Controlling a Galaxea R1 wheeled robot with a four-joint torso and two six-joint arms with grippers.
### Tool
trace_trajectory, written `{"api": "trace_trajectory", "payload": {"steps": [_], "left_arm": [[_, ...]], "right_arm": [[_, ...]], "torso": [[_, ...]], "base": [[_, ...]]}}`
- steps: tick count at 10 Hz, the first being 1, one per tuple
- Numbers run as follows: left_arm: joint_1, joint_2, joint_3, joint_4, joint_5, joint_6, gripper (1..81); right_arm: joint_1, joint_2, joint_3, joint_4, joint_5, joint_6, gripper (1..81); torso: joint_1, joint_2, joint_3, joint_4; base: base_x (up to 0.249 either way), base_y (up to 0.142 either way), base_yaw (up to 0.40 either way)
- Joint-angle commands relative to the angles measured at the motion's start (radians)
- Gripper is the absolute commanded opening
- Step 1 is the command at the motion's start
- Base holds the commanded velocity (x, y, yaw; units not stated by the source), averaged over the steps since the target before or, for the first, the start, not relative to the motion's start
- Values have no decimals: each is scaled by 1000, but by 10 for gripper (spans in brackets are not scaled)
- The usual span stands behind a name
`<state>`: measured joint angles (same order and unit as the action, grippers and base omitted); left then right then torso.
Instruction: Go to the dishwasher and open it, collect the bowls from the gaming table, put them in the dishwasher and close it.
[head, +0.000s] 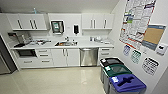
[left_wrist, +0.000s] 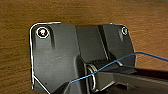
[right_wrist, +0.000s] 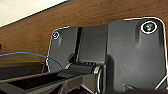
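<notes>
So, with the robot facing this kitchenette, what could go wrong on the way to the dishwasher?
1. The three bins stand along the right wall off to the right of the dishwasher; a wide approach might clip them.
2. The dishwasher door is shut and sits between white cabinets and drawers, so a gripper could grab the wrong handle.
3. The door probably swings down over the floor left of the bins, leaving the base little room on their side.
</notes>
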<state>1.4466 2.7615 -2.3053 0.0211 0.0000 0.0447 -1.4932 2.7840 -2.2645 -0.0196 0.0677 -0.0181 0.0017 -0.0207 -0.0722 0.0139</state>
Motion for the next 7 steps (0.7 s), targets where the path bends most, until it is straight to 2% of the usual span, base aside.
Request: {"api": "trace_trajectory", "payload": {"steps": [1,7], "left_arm": [[-50,-17,9,-12,54,-3,811],[-50,-19,9,-12,54,-3,811]], "right_arm": [[50,-15,20,1,-51,-3,811],[53,-15,24,1,-51,-3,811]], "torso": [[0,0,0,0],[0,0,0,0]], "base": [[162,0,0],[162,0,0]]}}
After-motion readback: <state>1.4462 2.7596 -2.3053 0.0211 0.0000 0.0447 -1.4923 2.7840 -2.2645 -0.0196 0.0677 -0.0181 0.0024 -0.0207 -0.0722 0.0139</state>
